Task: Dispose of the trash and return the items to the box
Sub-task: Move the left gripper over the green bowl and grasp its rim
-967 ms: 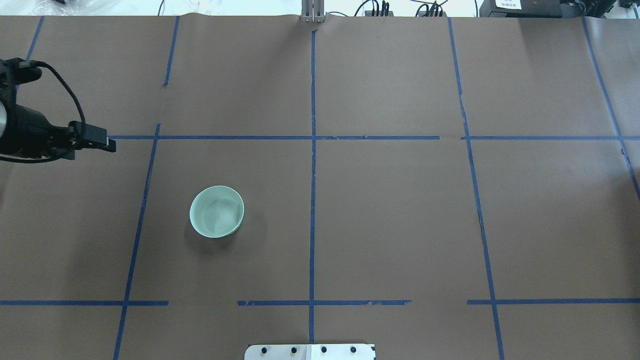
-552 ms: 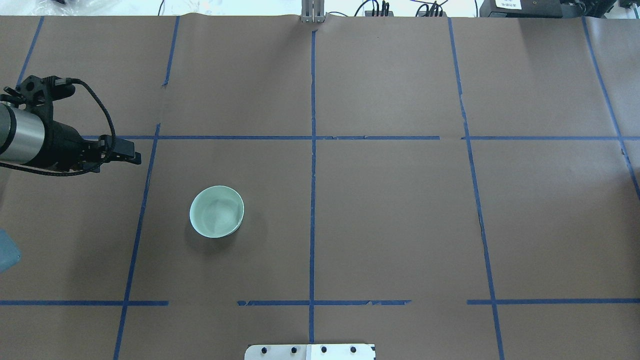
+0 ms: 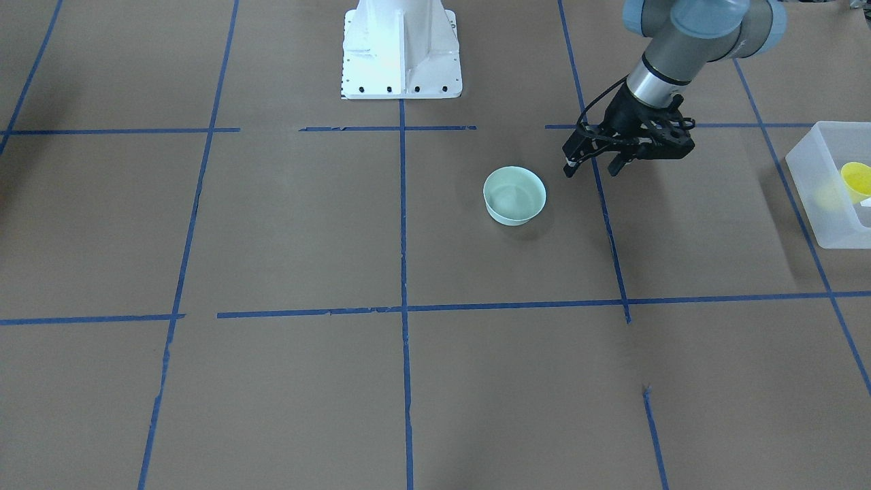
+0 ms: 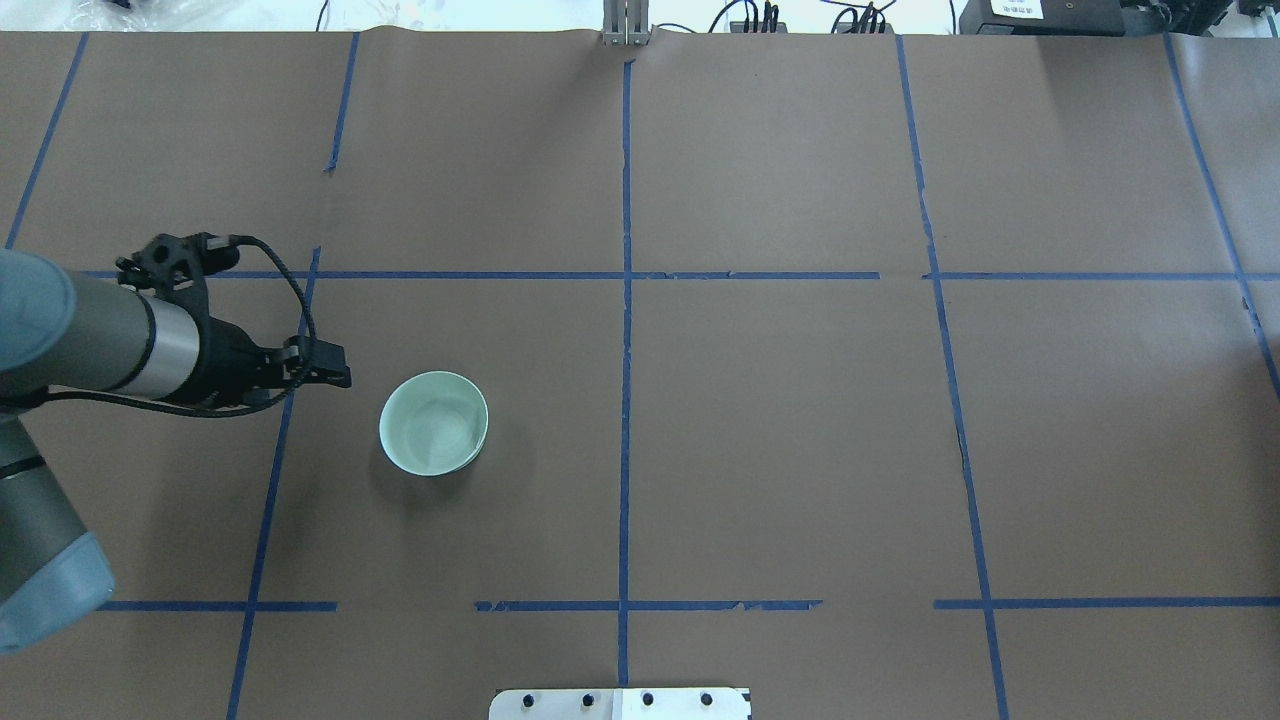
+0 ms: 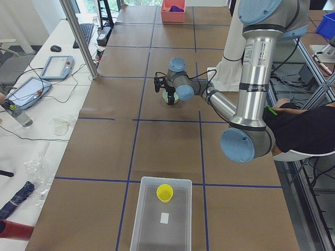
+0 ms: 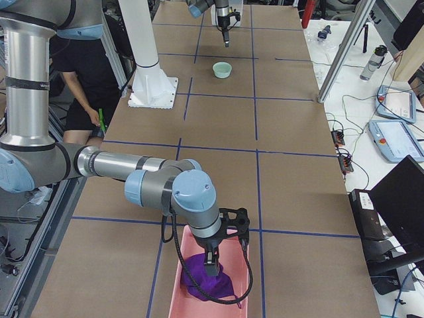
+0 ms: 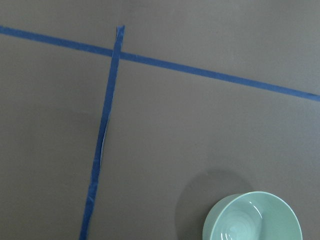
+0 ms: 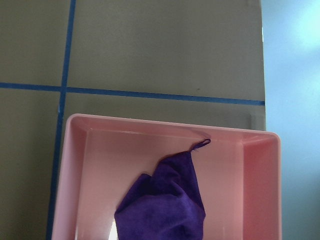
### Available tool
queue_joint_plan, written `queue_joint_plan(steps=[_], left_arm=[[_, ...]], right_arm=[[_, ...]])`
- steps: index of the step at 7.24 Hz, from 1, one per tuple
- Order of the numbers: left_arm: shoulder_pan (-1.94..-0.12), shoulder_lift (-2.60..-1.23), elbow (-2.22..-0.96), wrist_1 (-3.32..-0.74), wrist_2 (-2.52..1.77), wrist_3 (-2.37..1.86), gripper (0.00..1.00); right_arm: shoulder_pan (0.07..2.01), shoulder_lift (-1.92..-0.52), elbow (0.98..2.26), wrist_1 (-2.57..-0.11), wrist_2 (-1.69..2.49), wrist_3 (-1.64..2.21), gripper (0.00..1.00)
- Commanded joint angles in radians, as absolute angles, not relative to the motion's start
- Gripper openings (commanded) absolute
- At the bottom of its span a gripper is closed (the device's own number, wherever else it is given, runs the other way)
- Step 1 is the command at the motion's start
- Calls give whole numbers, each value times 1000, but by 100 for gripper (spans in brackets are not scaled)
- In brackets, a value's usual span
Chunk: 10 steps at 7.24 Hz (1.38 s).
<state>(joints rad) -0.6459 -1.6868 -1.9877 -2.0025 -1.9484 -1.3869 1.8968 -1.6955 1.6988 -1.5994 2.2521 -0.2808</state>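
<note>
Left gripper (image 3: 590,171) jaws spread, just beside mint bowl (image 3: 514,195) on table (image 3: 272,224). Right gripper (image 6: 212,267) above pink bin (image 8: 165,127); its jaws spread.

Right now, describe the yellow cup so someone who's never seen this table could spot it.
At the end of the table on the robot's left sits a frosted white bin. The yellow cup is inside it, at the end nearer the table's middle. It is the only bright yellow thing; the pale green bowl stands outside on the paper.
</note>
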Motion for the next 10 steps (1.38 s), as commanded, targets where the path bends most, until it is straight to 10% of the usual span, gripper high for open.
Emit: queue_joint_plan(steps=[1, 6, 9, 10], left_arm=[[-554, -1790, -1898, -1973, -1872, -1466, 100], [-476, -1793, -1835, -1973, -1800, -1506, 87], [-479, -1792, -1847, -1971, -1801, -1506, 0], [-482, -1792, -1855, -1971, -1804, -1506, 0]], right_arm=[[1850, -1675, 1706, -1603, 2344, -159, 100], [1698, -1674, 1792, -1606, 2405, -48, 100], [1629, -1646, 1808, -1594, 2436, 169, 100], [1628, -1644, 1815, -1580, 2436, 175, 100]])
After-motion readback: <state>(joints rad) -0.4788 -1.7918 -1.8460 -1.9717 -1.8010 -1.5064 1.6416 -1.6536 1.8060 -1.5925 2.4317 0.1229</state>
